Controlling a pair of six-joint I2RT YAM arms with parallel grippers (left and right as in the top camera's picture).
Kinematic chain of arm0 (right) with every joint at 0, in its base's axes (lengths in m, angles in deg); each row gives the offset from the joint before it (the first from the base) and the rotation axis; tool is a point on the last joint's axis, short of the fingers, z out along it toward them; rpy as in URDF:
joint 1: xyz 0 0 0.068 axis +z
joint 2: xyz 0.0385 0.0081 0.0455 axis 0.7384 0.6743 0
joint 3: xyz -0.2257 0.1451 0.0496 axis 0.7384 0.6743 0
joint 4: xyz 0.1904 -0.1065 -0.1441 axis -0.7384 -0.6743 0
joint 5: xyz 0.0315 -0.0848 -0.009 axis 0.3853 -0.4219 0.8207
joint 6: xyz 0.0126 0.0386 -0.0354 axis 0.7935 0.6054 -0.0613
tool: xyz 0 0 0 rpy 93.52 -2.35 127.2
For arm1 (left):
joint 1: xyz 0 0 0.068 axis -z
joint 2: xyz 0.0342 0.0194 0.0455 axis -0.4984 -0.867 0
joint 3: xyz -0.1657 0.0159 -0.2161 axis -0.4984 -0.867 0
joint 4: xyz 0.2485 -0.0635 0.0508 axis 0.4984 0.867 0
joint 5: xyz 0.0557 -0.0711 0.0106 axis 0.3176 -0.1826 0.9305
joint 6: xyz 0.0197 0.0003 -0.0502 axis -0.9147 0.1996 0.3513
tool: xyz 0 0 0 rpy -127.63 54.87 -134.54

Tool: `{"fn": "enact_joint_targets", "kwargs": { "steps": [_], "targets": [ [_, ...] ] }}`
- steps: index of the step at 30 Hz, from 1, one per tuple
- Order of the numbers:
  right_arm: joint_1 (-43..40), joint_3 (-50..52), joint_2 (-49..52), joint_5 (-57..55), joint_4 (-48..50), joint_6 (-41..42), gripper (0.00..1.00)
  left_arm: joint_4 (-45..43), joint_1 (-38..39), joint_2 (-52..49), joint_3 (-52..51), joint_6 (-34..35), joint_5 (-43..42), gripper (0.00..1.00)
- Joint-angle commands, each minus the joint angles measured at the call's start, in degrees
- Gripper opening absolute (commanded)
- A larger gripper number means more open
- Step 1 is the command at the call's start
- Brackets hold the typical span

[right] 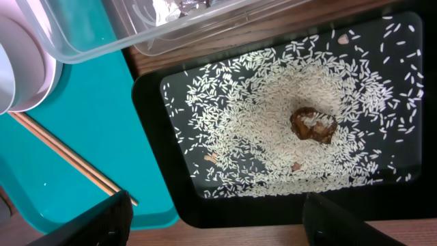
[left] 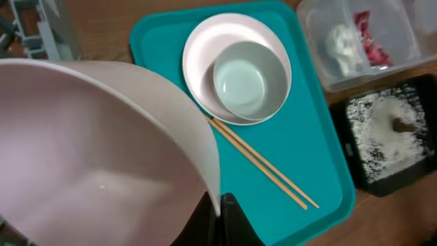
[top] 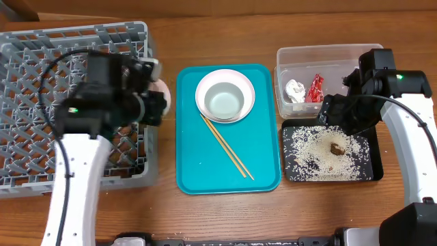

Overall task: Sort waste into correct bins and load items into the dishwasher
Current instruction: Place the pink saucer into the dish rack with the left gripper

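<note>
left fingers [left: 231, 220]: clamped on rim of pink cup [left: 102, 157], just off rack's [top: 41, 68] 3 o'clock edge
right fingers [right: 95, 222]: spread wide, empty, over black tray [right: 147, 157]
black tray: rice [right: 259, 102] scattered, brown lump [right: 313, 125] mid-pile
clear tub [top: 328, 51]: 12 o'clock of black tray; wrapper [top: 315, 87] and tissue [top: 295, 90] inside
teal tray [top: 198, 164]: mid-surface [top: 218, 219]; bowl [top: 225, 101] in plate [top: 205, 85], chopsticks [top: 227, 147] at plate's 6 o'clock

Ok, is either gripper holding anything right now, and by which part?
The left gripper pinches the pale pink cup by its rim. The right gripper is open and holds nothing.
</note>
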Motion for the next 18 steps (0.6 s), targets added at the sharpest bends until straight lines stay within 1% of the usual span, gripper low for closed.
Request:
{"fn": "enact_joint_targets", "kwargs": {
  "steps": [1,2,3,6,11,15,18],
  "targets": [
    [-0.1,-0.5,-1.6,-0.5,0.2,0.3,0.81,0.0,-15.1,-3.4,0.3,-16.2,-28.3,0.04],
    [-0.1,-0.5,-1.6,-0.5,0.2,0.3,0.81,0.0,-17.1,-4.2,0.3,-17.0,-30.6,0.04],
    [-0.1,-0.5,-1.6,-0.5,0.2,0.4,0.81,0.1,-21.8,-7.0,0.3,-18.8,-36.8,0.04],
    [-0.1,-0.5,-1.6,-0.5,0.2,0.4,0.81,0.0,-26.7,-11.7,0.3,-19.3,-42.5,0.04],
    [-0.1,-0.5,-1.6,-0.5,0.2,0.4,0.81,0.0,-30.9,-20.0,0.3,-21.7,-50.4,0.04],
    [-0.1,-0.5,-1.6,-0.5,0.1,0.4,0.81,-0.2,-33.2,-24.9,0.3,-22.1,-51.2,0.04],
    [-0.1,-0.5,-1.6,-0.5,-0.2,0.4,0.81,-0.1,-36.3,-27.8,0.3,-22.5,-51.1,0.04]
  ]
}}
